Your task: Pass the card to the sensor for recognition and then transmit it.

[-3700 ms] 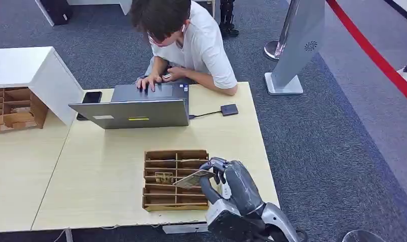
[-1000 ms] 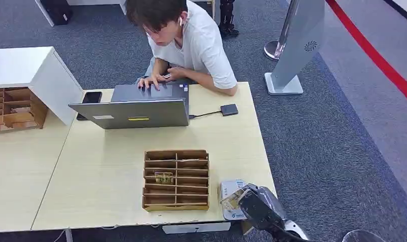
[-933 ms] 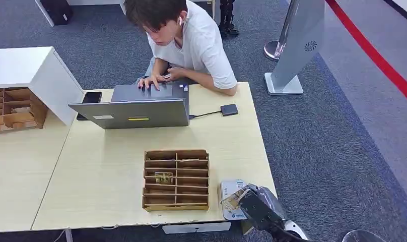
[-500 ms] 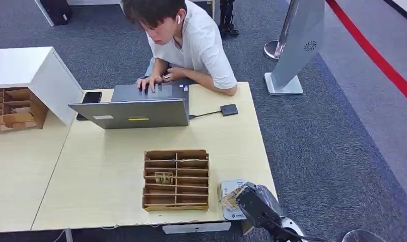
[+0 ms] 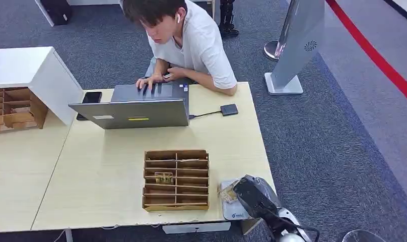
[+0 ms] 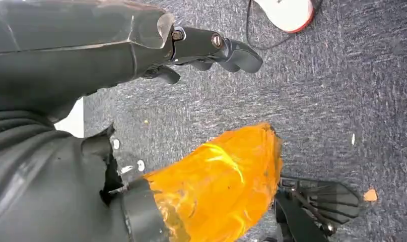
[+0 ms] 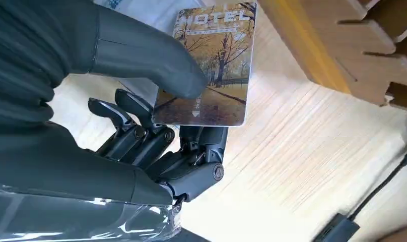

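The right hand [image 5: 253, 194] holds the card [image 7: 214, 70] pinched between its thumb and the darker fingers [image 7: 141, 132], over the sensor [image 5: 233, 212], a pale flat reader lying at the front right corner of the desk [image 5: 106, 166], just right of the wooden tray [image 5: 176, 179]. The grip looks shallow: the thumb presses on one part of the card's face, and much of the card stands out past the fingers, so a small twist or a knock against the sensor could make it swing or slip out. If it drops here, it may slide off the desk's front edge or right edge, both close by, and land on the carpet. A second risk, as I judge it, is a bad read: whether the card lies flat to the sensor or is tilted cannot be told from these views, and a tilted or too high pass may fail to register. The tray's side wall is near too, and a sideways sweep for the handover could clip it. The person [image 5: 191, 40] at the far edge is typing on the laptop [image 5: 133, 108] and looking down, so the pass may find nobody ready to take the card. The left hand [image 6: 201, 48] hangs over the floor with fingers loosely apart, holding nothing.
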Available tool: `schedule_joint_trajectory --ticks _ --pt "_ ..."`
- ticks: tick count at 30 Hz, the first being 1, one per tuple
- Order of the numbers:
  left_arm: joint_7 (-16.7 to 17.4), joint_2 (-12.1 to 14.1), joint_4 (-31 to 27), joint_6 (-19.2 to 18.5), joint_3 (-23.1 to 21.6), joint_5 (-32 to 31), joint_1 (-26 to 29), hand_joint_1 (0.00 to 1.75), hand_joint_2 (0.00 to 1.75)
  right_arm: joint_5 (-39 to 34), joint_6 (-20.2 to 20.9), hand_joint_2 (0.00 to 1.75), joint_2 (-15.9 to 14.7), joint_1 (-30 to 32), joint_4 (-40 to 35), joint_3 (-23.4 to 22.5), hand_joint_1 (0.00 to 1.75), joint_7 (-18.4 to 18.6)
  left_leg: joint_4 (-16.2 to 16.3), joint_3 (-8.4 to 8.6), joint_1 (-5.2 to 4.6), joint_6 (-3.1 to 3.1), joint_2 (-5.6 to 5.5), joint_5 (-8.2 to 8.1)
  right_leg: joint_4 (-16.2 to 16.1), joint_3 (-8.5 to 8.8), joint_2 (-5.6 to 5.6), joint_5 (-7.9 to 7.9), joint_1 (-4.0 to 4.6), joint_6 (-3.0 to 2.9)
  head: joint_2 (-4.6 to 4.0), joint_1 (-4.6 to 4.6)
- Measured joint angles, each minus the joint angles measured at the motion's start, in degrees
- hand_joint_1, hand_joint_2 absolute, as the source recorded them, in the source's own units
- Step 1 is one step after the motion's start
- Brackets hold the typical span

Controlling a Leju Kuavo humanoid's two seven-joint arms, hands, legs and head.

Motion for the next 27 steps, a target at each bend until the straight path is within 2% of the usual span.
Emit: schedule_joint_trajectory --ticks 27 --pt "0.3 0.0 0.0 -0.2 -0.1 -0.3 -0.3 0.0 0.0 7.0 -1.0 1.75 1.9 -0.8 3.6 -1.4 1.75 3.6 0.0 0.01 0.0 0.0 0.0 0.0 0.0 0.0 0.0 0.0 0.0 0.0 0.0 0.0"
